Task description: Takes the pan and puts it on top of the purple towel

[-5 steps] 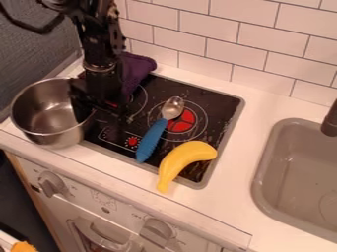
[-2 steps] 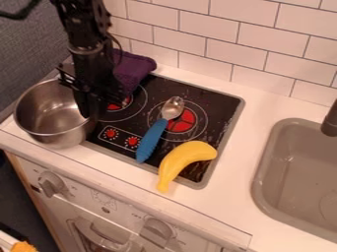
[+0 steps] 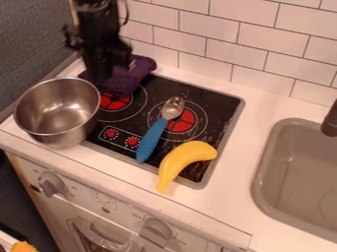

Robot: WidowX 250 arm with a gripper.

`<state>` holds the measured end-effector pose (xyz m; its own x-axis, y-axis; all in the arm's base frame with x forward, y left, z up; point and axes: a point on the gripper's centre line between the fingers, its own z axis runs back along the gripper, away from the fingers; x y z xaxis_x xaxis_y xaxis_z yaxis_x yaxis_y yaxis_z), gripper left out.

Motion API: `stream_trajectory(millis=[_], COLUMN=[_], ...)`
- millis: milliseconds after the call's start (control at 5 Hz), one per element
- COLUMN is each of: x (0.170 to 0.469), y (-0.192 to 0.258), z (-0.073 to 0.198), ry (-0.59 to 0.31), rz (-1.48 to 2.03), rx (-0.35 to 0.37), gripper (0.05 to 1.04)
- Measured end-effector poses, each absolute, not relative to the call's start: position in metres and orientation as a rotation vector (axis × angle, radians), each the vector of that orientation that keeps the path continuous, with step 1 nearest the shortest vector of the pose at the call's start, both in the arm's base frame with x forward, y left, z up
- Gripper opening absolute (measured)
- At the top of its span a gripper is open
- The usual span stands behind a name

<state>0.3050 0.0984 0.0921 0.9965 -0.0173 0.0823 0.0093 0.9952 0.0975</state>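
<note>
One black arm [image 3: 97, 22] is coming in from the top edge at the upper left and is hanging almost straight down in front of the tiled wall [image 3: 217, 44]. Its gripper [image 3: 99, 78] is pointing downward over the back left part of the stovetop [image 3: 220, 101], just behind the pan [image 3: 49, 115] and in front of part of the purple towel [image 3: 133, 74]. The jaws are showing as one dark, blurred shape, so how far apart they are standing cannot be told; the pan is sitting outside their grasp.

That pan, a deep steel one, is standing upright at the left end of the counter [image 3: 253, 118], by the stovetop's left edge, with its open mouth facing up. The towel is lying bunched at the stovetop's back left corner, near the wall and apart from the pan.

A blue-handled spoon [image 3: 152, 138] is lying at a slant on the stovetop, its metal bowl reaching toward the wall. Beside its handle, a yellow banana [image 3: 184, 157] is resting across the front edge, one end over the counter. Farther right, a grey sink [image 3: 299, 172] is sitting in the counter, below a dark faucet [image 3: 330, 120].
</note>
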Motion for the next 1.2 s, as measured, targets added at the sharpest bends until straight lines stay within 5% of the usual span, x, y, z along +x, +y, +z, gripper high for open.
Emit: stream_trajectory(millis=[200, 400, 1000, 1200], x=[0.316, 0.304, 0.279, 0.284], y=[0.099, 0.087, 0.092, 0.094], z=[0.094, 0.08, 0.039, 0.023], ry=[-0.075, -0.031, 0.06, 0.094], rz=[-0.004, -0.029, -0.006, 0.002], rx=[0.111, 0.123, 0.153, 0.152], gripper=[0.064, 0.219, 1.0, 0.958])
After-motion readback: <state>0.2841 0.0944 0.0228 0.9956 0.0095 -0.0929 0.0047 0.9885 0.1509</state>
